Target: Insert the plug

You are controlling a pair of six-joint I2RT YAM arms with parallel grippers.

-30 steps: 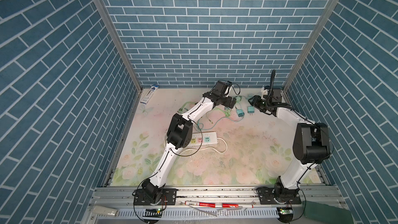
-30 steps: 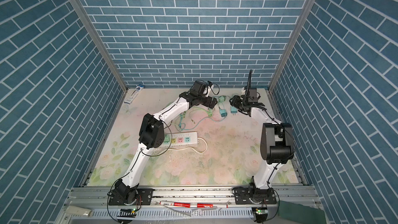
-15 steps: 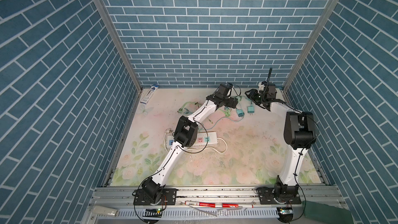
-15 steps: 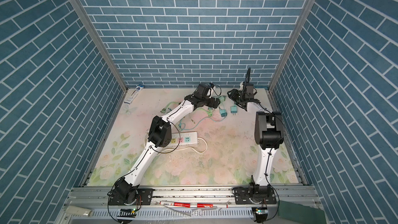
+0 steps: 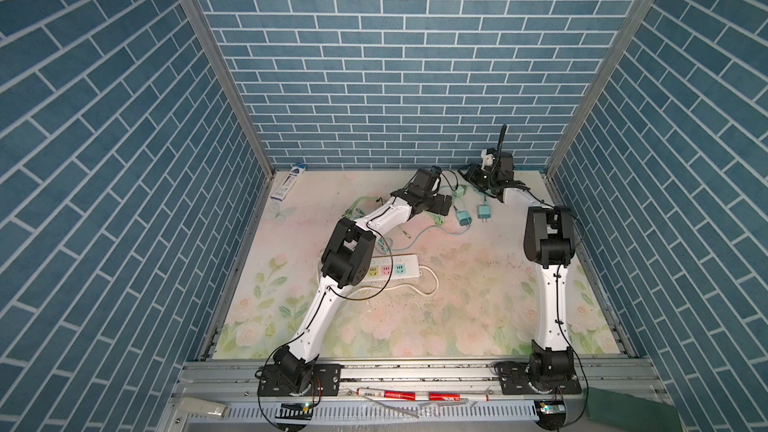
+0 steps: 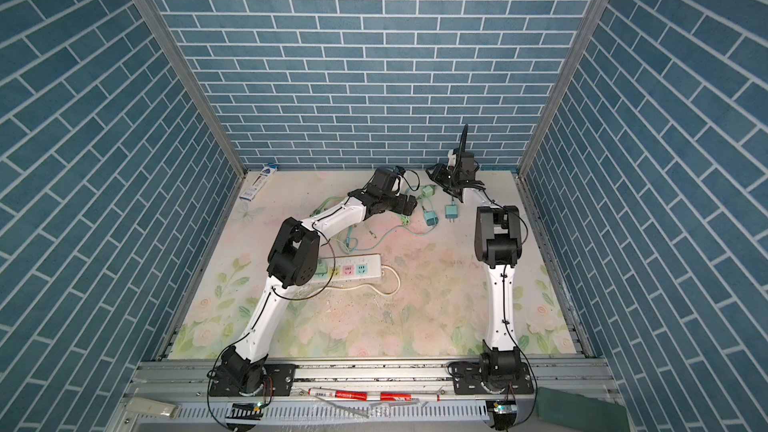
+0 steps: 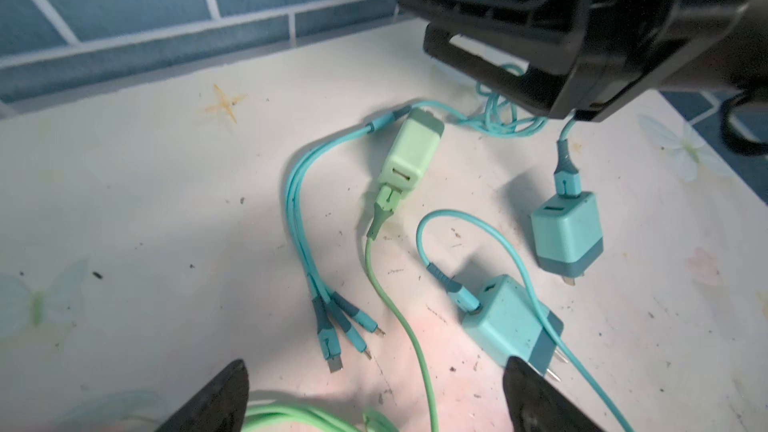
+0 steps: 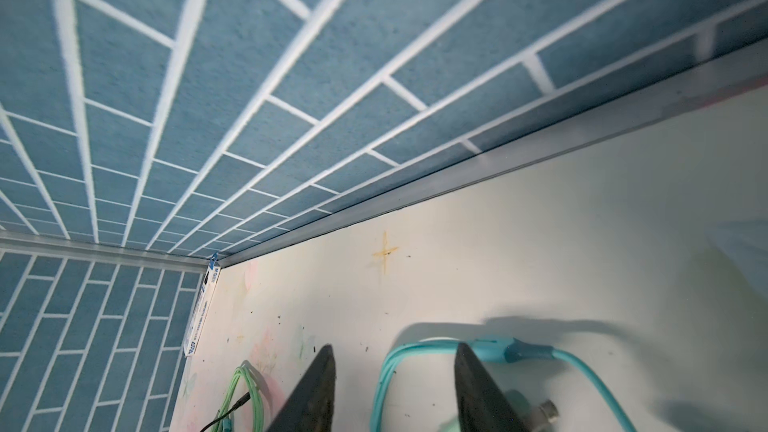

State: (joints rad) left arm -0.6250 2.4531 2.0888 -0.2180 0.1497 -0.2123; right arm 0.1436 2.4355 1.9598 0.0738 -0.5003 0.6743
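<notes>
Scanning from the far left corner of the surface [image 5: 478,305], we note a blue-and-white box [image 5: 287,182] against the wall, out of the work. The power strip [image 5: 395,271] lies toward the left edge, about midway back, sockets up, its left end under the left arm's elbow. No plug is in any socket we can see.

Near the middle of the far edge the left gripper [image 7: 376,388] hovers low, fingers spread wide, holding nothing. We judge it poised to pick.

Just past it lie three plugs, well apart from the strip: a pale green charger [image 5: 460,192] nearest the far edge, then a teal charger [image 5: 463,216] and a second teal charger [image 5: 483,212] beside it, cords tangled together.

Toward the far right corner the right gripper [image 8: 395,349] sits low near the far wall. Its fingers are partway apart, with a loop of teal cable [image 8: 424,343] between them. Whether they pinch anything, we cannot tell.

Risk: the tangle may drag neighbours when one plug is lifted.
</notes>
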